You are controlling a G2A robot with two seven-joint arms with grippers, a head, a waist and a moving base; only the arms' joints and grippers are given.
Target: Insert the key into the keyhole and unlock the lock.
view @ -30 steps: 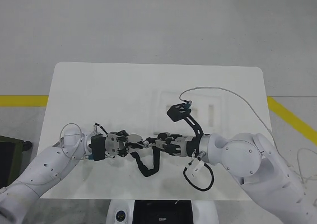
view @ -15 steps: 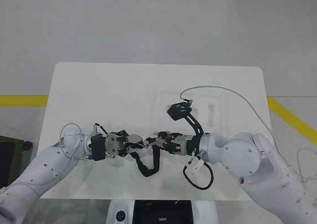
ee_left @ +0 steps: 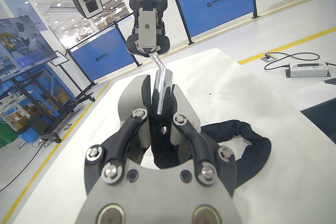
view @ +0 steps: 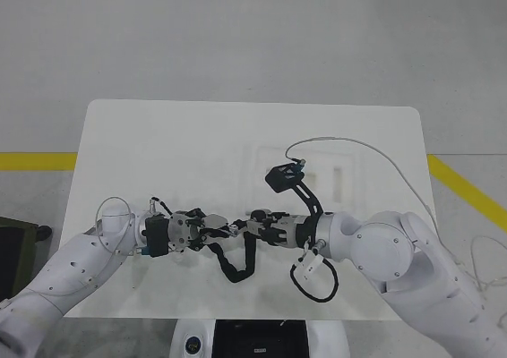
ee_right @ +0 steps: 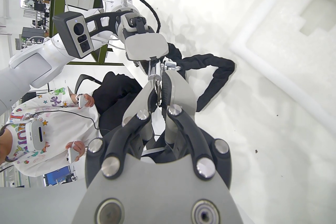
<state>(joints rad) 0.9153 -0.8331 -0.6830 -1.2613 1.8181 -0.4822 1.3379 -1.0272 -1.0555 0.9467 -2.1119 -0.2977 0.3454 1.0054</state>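
My left gripper (view: 201, 230) (ee_left: 160, 84) is shut on the lock, a chrome cylinder (ee_left: 162, 88) on a black fabric-covered cable loop (view: 233, 265) (ee_right: 215, 72) that hangs above the table. Facing it near the table's front middle, my right gripper (view: 246, 227) (ee_right: 158, 78) is shut on the key (ee_left: 158, 62) and its ring (ee_right: 157, 86). The key's silver blade meets the end of the cylinder at a slight angle. How deep it sits is hidden. In the left wrist view the right gripper (ee_left: 147, 50) hangs just above the cylinder.
A white foam tray (view: 303, 170) (ee_right: 275, 70) with cut-out recesses lies on the white table (view: 146, 152) behind the grippers. The table's front edge is close below the cable loop. Bare tabletop stretches to the left and far side.
The right arm has edged slightly toward the left gripper, with the key still in it. The left arm and the lock have stayed put.
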